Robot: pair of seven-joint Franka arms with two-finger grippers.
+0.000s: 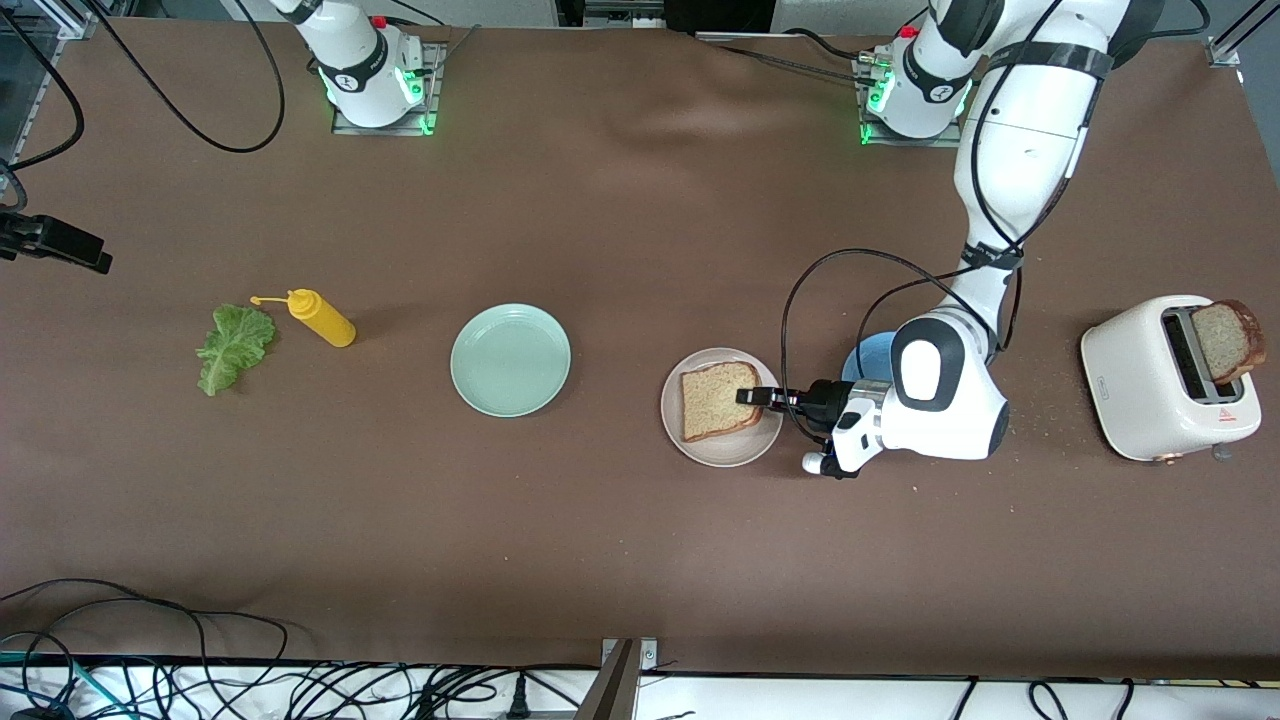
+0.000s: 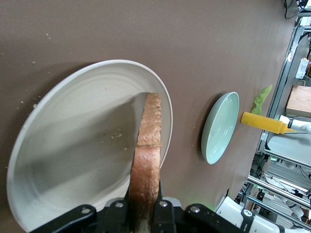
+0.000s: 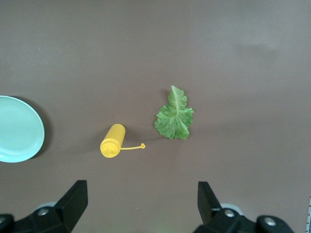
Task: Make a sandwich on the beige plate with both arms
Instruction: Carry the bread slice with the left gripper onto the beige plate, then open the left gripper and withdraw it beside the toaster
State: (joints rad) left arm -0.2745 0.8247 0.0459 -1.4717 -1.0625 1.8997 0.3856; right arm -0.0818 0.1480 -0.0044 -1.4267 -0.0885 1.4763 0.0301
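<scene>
A brown speckled bread slice (image 1: 715, 400) is held over the beige plate (image 1: 730, 452), one edge toward the left arm's end. My left gripper (image 1: 752, 396) is shut on that edge. In the left wrist view the slice (image 2: 148, 141) runs edge-on between the black fingers of the left gripper (image 2: 144, 208), over the beige plate (image 2: 73, 145). The lettuce leaf (image 1: 235, 345) lies flat toward the right arm's end. My right gripper (image 3: 141, 187) hangs open and empty high over the table near the lettuce (image 3: 175, 116). It is at the left edge of the front view.
A yellow squeeze bottle (image 1: 322, 318) lies beside the lettuce. A mint-green plate (image 1: 510, 360) sits between it and the beige plate. A blue plate (image 1: 868, 358) is partly hidden under the left arm. A white toaster (image 1: 1140, 380) holds a second bread slice (image 1: 1228, 340).
</scene>
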